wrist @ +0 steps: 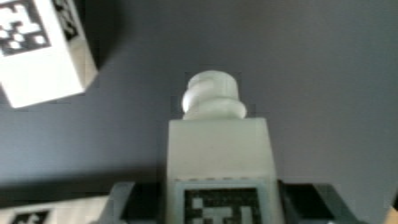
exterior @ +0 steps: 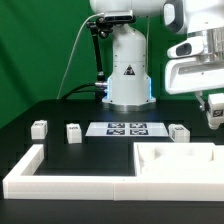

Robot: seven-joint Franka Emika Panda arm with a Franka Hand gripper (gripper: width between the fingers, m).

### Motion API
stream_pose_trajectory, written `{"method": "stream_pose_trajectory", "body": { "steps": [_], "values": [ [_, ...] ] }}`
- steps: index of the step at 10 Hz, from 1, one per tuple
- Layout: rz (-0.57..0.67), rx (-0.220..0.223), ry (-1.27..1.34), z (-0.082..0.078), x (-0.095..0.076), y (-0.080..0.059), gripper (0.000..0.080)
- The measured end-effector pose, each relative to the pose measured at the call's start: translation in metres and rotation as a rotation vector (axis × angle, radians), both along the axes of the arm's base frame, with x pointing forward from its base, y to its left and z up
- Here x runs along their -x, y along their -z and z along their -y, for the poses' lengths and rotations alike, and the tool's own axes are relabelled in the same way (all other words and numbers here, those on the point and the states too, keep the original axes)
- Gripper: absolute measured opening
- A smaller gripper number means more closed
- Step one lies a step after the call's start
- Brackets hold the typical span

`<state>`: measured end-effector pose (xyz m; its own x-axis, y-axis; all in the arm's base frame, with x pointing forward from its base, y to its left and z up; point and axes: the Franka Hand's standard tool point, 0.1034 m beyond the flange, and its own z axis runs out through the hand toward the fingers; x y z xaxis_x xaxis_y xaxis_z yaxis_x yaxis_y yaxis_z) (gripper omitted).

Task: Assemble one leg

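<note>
- The gripper [exterior: 213,110] hangs at the exterior view's right, raised clear of the black table [exterior: 100,148].
- Its fingers [wrist: 125,200] are drawn in narrow on a leg [wrist: 221,150], one on each side of the block.
- In the wrist view the held leg shows its tag close to the fingers. Its rounded peg points away from them, over the dark table.
- Three more legs stand on the table in a loose row: a far-left leg [exterior: 38,128], a second leg [exterior: 73,132] just beside it, and a right-hand leg [exterior: 178,132] below and to the exterior view's left of the gripper.
- The marker board [exterior: 128,128] lies flat between the second leg and the right-hand leg, in front of the robot base [exterior: 128,70].
- A white tray [exterior: 185,165] with a raised rim sits at the front right of the exterior view. A long L-shaped wall [exterior: 30,172] runs along the front left.
- The wrist view also shows a tagged block [wrist: 39,55] on the table, apart from the held leg. Which of the three it is cannot be told.
</note>
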<state>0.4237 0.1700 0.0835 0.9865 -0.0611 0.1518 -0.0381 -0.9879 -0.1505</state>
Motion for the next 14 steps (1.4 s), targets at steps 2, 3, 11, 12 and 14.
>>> {"method": "stream_pose_trajectory", "body": {
  "steps": [2,3,11,12,14],
  "values": [
    [0.078,-0.006,-0.043,-0.003,0.005,0.002,0.029],
    [0.094,0.02,-0.118,0.008,-0.007,-0.003,0.029],
    [0.167,0.07,-0.238,0.033,-0.052,-0.025,0.029],
    [0.168,0.075,-0.263,0.037,-0.069,-0.03,0.029],
    [0.192,0.075,-0.29,0.038,-0.101,-0.036,0.029]
  ]
}}
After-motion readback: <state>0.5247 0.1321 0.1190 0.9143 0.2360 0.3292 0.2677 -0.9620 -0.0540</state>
